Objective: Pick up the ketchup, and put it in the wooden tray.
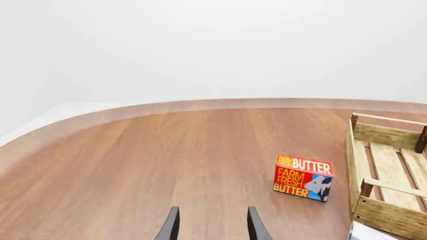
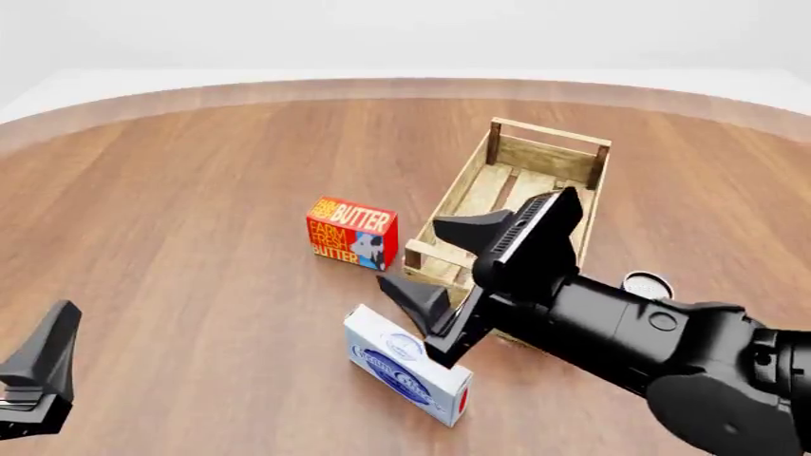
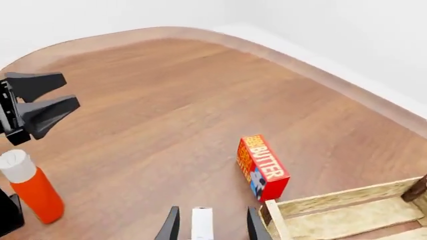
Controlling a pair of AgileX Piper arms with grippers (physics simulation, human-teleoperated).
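The left gripper (image 2: 38, 375) is being held with its fingers parted and nothing between them, low at the near left. The right gripper (image 2: 443, 261) is likewise being held spread and unladen above a white-and-blue box (image 2: 405, 375). The ketchup (image 3: 30, 187) is being seen upright on the table (image 2: 190, 190), only in the right wrist view, near the left gripper. Farther off, a butter box (image 2: 351, 233) is being shown just beside the wooden tray (image 2: 552, 142).
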